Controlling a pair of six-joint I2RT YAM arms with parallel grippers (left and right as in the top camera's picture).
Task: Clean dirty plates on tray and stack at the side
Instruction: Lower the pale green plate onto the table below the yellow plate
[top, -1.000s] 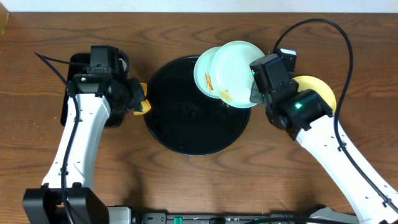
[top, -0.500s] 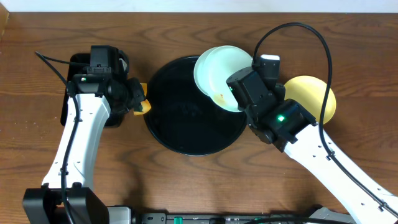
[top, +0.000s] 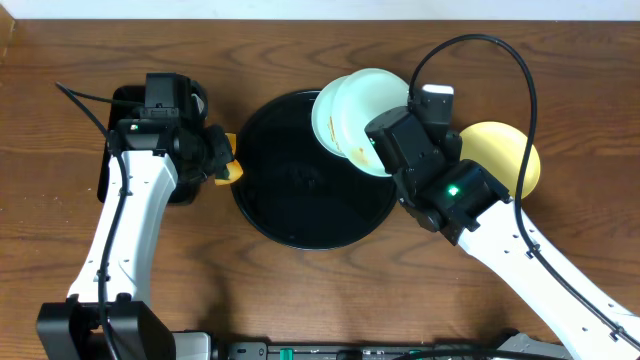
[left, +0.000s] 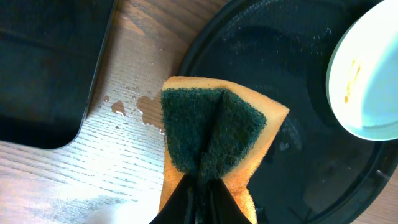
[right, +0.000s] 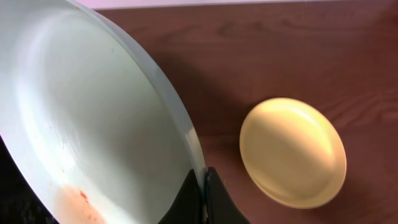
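The round black tray (top: 290, 200) lies mid-table. Two pale mint plates overlap at its upper right. My right gripper (top: 398, 150) is shut on the rim of the right one (top: 375, 100), which is tilted, with orange sauce near its lower edge. In the right wrist view the jaws (right: 202, 186) pinch that plate's rim (right: 93, 124). The other mint plate (top: 332, 118) has an orange streak. The yellow plate (top: 508, 150) lies on the table to the right (right: 292, 152). My left gripper (top: 215, 160) is shut on a yellow-green sponge (left: 217, 137) at the tray's left edge.
A rectangular black tray (left: 43, 62) lies at the far left under the left arm. Water drops wet the wood (left: 127, 109) between it and the round tray. A black cable (top: 75, 97) trails at the left.
My right arm has swung left over the tray's upper right with the mint plate's rim in its jaws. That plate has shifted slightly left. The left arm has not moved.
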